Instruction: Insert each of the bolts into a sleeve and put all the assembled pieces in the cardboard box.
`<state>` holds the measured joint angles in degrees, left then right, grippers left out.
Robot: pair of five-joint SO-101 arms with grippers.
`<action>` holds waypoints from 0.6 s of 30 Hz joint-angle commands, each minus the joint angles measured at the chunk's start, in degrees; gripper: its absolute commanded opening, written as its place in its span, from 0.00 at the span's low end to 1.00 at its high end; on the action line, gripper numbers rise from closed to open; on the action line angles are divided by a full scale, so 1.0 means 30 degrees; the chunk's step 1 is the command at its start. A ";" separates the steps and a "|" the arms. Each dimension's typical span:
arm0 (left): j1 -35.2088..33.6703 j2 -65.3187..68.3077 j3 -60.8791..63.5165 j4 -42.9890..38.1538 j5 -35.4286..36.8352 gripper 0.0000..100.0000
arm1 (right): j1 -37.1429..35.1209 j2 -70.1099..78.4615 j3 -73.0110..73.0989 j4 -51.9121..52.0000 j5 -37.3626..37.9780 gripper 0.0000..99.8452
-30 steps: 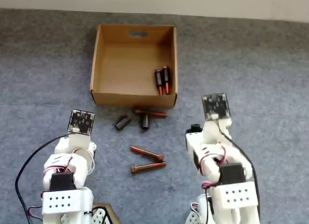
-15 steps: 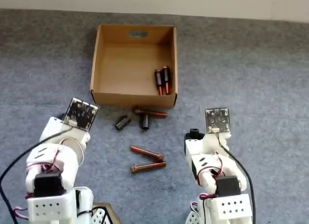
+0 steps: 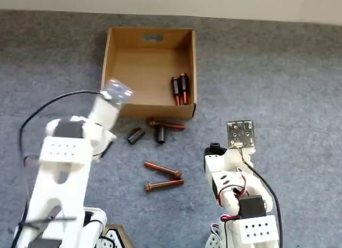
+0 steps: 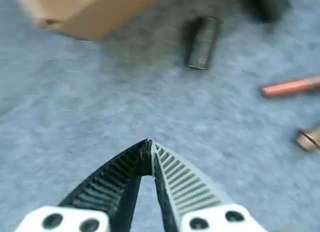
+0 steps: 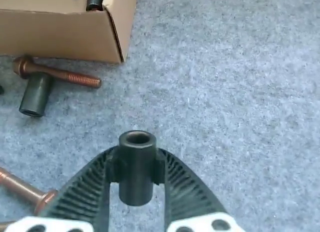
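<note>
Carpeted bench [image 3: 299,71]: two assemblies [image 3: 180,89] are seen inside the cardboard box [image 3: 107,71], three bolts [image 3: 163,169] left beside it; one sleeve [image 5: 136,167] is grasped by the right end effector [image 5: 136,154], left end effector [image 4: 149,144] clenched empty

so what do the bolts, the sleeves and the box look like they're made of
The bolts look like metal with a coppery, slightly shiny finish; threads show on the shank. Each sleeve is a dark matte tube, probably blackened metal, possibly plastic. The box is plain brown cardboard, dull, with folded corners.
</note>
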<state>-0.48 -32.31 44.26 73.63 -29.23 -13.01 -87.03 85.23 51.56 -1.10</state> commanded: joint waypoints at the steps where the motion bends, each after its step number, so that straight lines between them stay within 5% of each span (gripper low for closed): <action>1: 0.2212 0.1187 -0.1040 0.0879 0.0000 0.03 | 0.0190 -0.0249 -0.0161 -0.0337 -0.0147 0.00; 6: 0.4498 0.1890 -0.0952 0.2022 0.0000 0.19 | 0.2535 -0.0249 -0.0161 -0.0337 -0.0147 0.00; 11: 0.6901 0.1890 -0.0894 0.2462 0.0088 0.18 | 0.4322 -0.0249 -0.0190 -0.0454 -0.0147 0.00; 18: 0.9509 0.1978 0.1187 0.0527 0.7590 0.15 | 0.4410 -0.0249 -0.0190 -0.0454 -0.0147 0.00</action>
<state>25.54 -26.33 46.55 78.81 -16.04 -0.26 -87.03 85.23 51.38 -1.10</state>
